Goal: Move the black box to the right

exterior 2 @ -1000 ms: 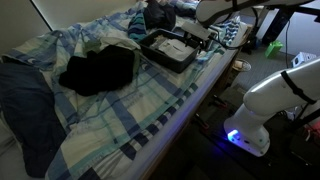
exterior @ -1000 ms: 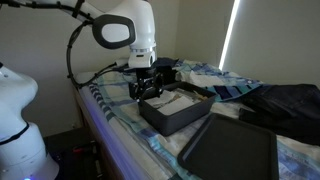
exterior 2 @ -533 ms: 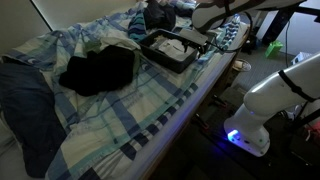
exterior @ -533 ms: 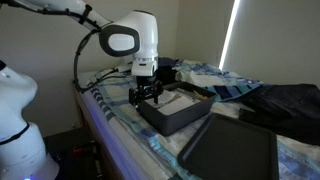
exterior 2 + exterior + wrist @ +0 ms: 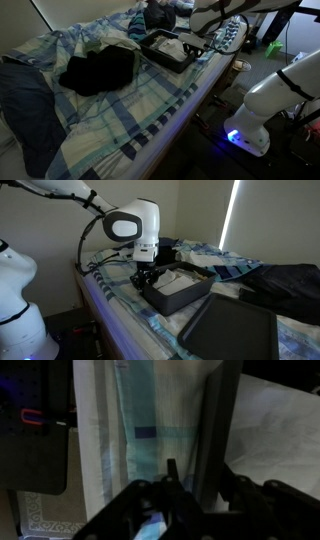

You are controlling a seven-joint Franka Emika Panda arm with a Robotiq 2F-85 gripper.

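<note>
The black box [image 5: 176, 294] lies on the plaid bed near the bed's edge, low-walled and open-topped, with white paper [image 5: 178, 280] inside. In an exterior view the box [image 5: 167, 52] sits at the far end of the bed. My gripper [image 5: 148, 277] hangs over the box's end wall, at the box's end [image 5: 200, 42] nearest the arm. In the wrist view the box wall [image 5: 215, 420] runs upright between the two fingers of the gripper [image 5: 202, 472]. The jaws straddle the wall, partly closed, with a narrow gap still showing beside one finger [image 5: 172, 472].
A flat dark tray-like lid [image 5: 232, 330] lies just beside the box. A dark cloth bundle [image 5: 98, 70] sits mid-bed, and dark fabric [image 5: 285, 285] lies further back. The bed edge [image 5: 205, 95] drops off beside the box, with the robot base [image 5: 265, 105] below.
The gripper has dropped lower onto the box's end wall, and its jaws have narrowed from wide open toward the wall. The box has not moved.
</note>
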